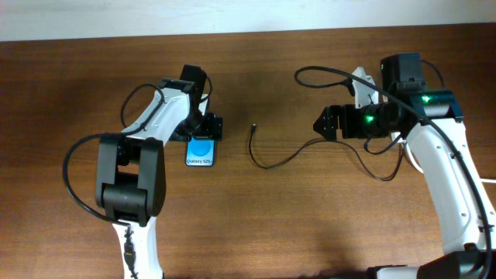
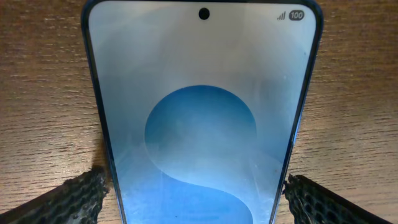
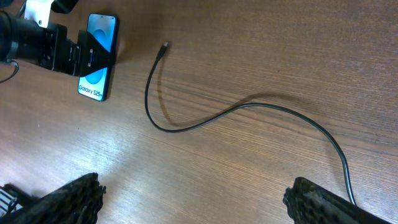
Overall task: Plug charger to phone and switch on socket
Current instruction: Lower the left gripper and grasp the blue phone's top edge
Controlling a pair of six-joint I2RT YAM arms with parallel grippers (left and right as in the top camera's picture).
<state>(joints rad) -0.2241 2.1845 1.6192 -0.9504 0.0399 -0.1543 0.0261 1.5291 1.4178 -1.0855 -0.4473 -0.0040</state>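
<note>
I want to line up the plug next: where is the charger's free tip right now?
Overhead, the charger's plug tip lies on the table near its middle, right of the phone that sits between the fingers of the left gripper.

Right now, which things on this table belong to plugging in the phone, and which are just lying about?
Job: Galaxy S25+ phone; black charger cable, plug tip loose; white piece under the right arm, possibly the socket.
Not the job: wooden table; arms' own black cables.
</note>
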